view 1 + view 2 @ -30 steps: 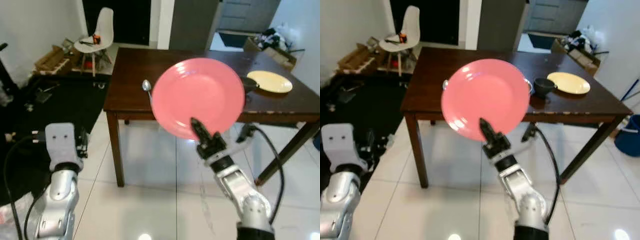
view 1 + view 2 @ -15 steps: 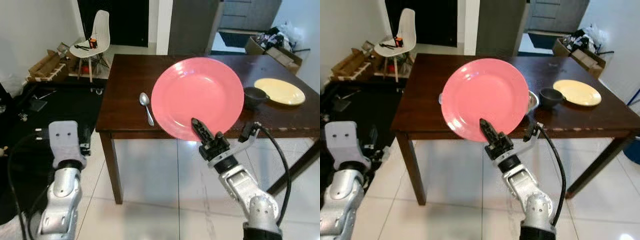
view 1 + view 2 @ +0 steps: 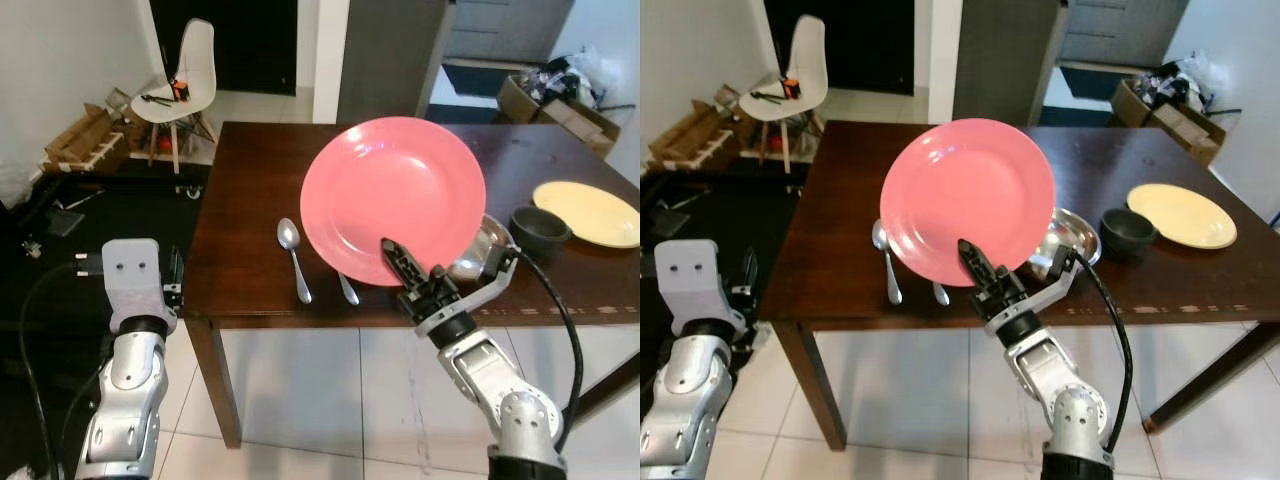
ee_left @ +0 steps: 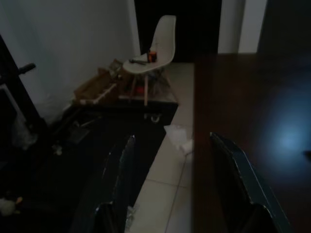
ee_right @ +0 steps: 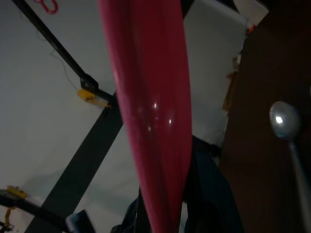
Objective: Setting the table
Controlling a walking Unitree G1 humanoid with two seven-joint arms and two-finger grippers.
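Right claw [image 3: 412, 272] is clamped on the lower rim of a pink plate [image 3: 392, 198], held nearly flat over the table [image 3: 250, 190] beside a spoon [image 3: 293, 256]. From the right wrist, the plate [image 5: 150, 97] shows edge-on. Left claw [image 4: 177, 182] hangs with fingers apart.

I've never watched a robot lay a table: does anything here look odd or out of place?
One thing: the pink plate is tilted a little, gripped at its lower rim by the right pincer, held up over the table. The spoon, steel bowl and yellow plate lie tidy.
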